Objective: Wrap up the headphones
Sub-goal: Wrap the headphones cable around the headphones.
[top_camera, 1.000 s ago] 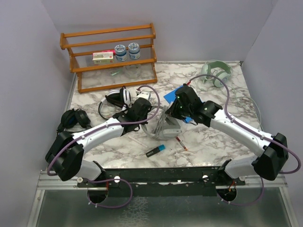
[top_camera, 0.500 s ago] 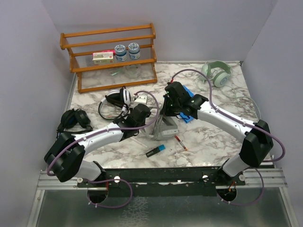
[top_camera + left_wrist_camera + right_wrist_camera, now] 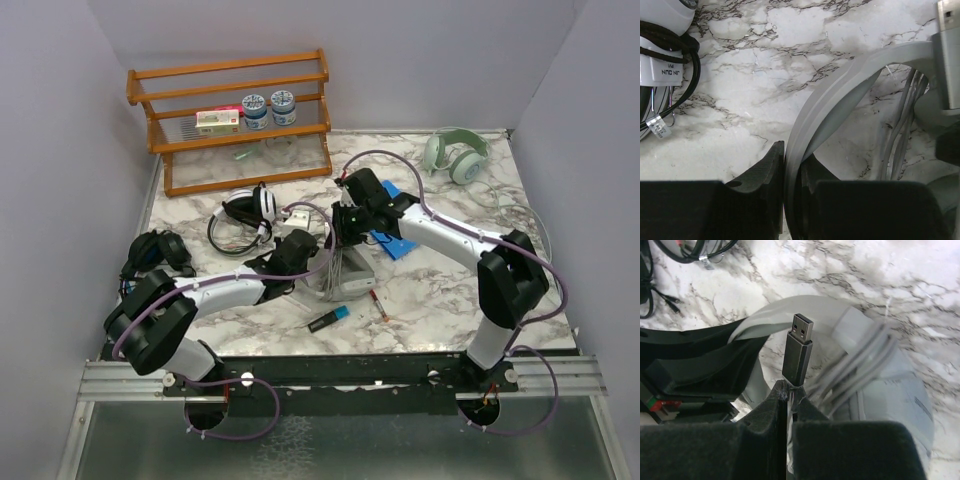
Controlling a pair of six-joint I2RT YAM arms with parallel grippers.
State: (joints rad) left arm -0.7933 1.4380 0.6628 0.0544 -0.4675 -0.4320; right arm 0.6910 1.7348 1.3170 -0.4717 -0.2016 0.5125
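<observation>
- Left jaws were pinched shut on the grey headband (image 3: 840, 95) of the grey headphones (image 3: 347, 272), which sat mid-surface (image 3: 440, 290) between the two arms.
- Shut as well were the right jaws, clamped on the thin cable just below its USB plug (image 3: 798, 347), which stood up above the fingertips.
- Several cable turns (image 3: 860, 365) lay bundled across the headset, so the winding looked nearly done, with only the plug end loose.
- Next move, by my judgement: tuck the plug end under or between the turns while the left jaws hold the band steady. Letting go too soon could let the coils spring apart.
- White-and-black headphones (image 3: 250, 208) and black headphones (image 3: 155, 252) lay apart at the left.
</observation>
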